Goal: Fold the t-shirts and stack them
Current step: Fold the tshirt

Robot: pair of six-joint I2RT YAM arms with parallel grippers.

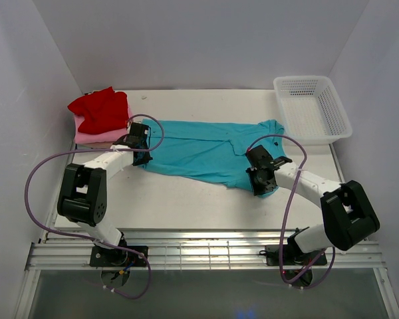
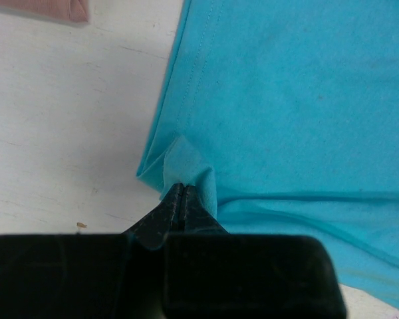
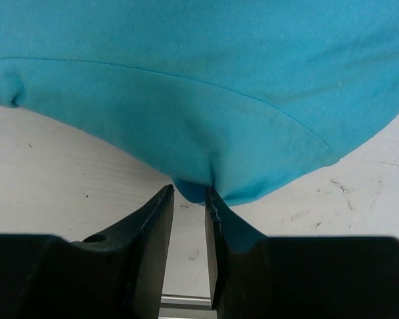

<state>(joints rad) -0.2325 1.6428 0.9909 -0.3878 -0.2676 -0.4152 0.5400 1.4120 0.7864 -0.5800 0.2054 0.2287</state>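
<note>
A teal t-shirt (image 1: pixel 206 149) lies spread across the middle of the table, collar towards the right. My left gripper (image 1: pixel 141 159) sits at its left end, shut on a pinched-up corner of the hem; in the left wrist view (image 2: pixel 181 186) the teal cloth (image 2: pixel 292 100) bunches between the closed tips. At the shirt's near right edge my right gripper (image 1: pixel 261 189) is open. In the right wrist view (image 3: pixel 188 189) a small fold of the teal shirt (image 3: pixel 199 100) rests at its fingertips, with bare table showing between the jaws. A red shirt (image 1: pixel 100 109) lies on a pink one (image 1: pixel 96 137) at the back left.
A white mesh basket (image 1: pixel 336 109) stands at the back right corner. White walls close in the table on three sides. An aluminium rail (image 1: pixel 206 256) runs along the near edge by the arm bases. A pink cloth corner (image 2: pixel 53 8) shows in the left wrist view.
</note>
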